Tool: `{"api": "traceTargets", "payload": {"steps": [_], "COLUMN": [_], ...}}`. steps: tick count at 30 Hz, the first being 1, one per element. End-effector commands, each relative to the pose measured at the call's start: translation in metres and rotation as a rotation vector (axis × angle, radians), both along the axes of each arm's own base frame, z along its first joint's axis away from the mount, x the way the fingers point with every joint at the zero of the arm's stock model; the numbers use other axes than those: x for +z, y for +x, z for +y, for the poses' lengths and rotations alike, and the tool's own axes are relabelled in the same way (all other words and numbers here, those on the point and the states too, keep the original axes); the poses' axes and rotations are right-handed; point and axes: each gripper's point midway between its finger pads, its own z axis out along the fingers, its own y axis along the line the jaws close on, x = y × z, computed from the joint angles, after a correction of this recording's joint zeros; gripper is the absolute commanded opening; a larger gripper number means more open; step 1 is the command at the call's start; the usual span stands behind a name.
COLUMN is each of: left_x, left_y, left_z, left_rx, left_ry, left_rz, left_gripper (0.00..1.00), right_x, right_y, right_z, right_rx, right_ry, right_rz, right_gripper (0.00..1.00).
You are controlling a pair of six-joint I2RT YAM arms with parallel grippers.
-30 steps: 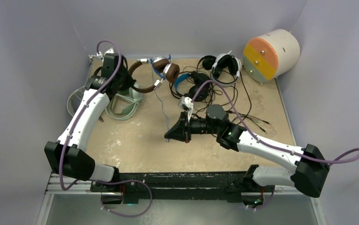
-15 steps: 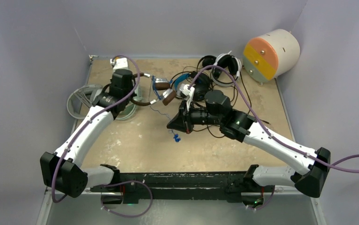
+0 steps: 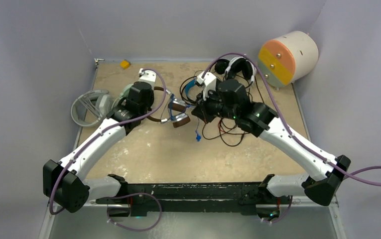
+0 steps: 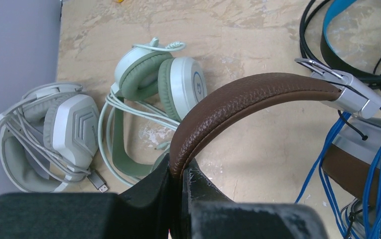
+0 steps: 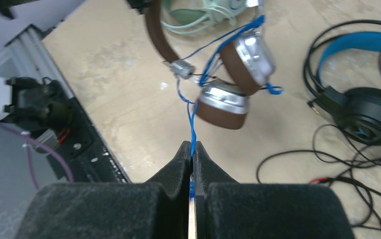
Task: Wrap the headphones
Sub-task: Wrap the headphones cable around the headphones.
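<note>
Left gripper (image 4: 180, 174): jaws clamped on the headband of the brown headphones (image 4: 243, 92); ear cups (image 4: 357, 174) right of the jaws. Right gripper (image 5: 192, 153): jaws pinched on the blue cable (image 5: 193, 124); cable runs ahead to the cups.

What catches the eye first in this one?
The brown headphones are held mid-table between the two arms. The left fingers pinch the headband, and the right fingers pinch the blue cable. At the far right corner sits a big cream cylinder with an orange-and-green face.
</note>
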Motion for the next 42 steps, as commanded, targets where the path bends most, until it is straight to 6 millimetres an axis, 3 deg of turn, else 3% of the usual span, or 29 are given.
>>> {"api": "traceTargets", "payload": {"steps": [1,14,19,24,27,33,38,42], "left_x": [0.026,0.008,0.008,0.005,0.017,0.072,0.115,0.137], "left_y": [0.007,-0.020,-0.032,-0.048,-0.059,-0.084,-0.095,-0.100], "left_z": [-0.011,-0.053,-0.064,-0.079,-0.098,-0.127,-0.134,-0.138], "left_rx": [-0.035,-0.315,-0.392,-0.497,-0.552,-0.641,-0.595,-0.540], "left_ry": [0.005,0.049,0.028,-0.026,-0.148,-0.392,-0.550,-0.650], "left_rz": [-0.097,-0.006,0.027,0.074,0.094,0.086,0.118,0.172], "left_gripper": [0.00,0.00,0.00,0.00,0.00,0.00,0.00,0.00], "right_x": [-0.002,-0.050,-0.068,-0.082,-0.089,-0.084,-0.071,-0.060], "right_y": [0.031,0.103,0.116,0.119,0.115,0.100,0.082,0.070], "right_z": [-0.022,-0.058,-0.067,-0.067,-0.060,-0.040,-0.024,-0.019], "right_rx": [-0.100,-0.356,-0.402,-0.399,-0.352,-0.229,-0.133,-0.097], "right_ry": [-0.094,-0.340,-0.410,-0.409,-0.358,-0.170,-0.010,0.110], "right_rz": [-0.029,-0.059,-0.067,-0.054,-0.029,-0.024,-0.063,-0.111], "right_gripper": [0.00,0.00,0.00,0.08,0.08,0.06,0.06,0.07]}}
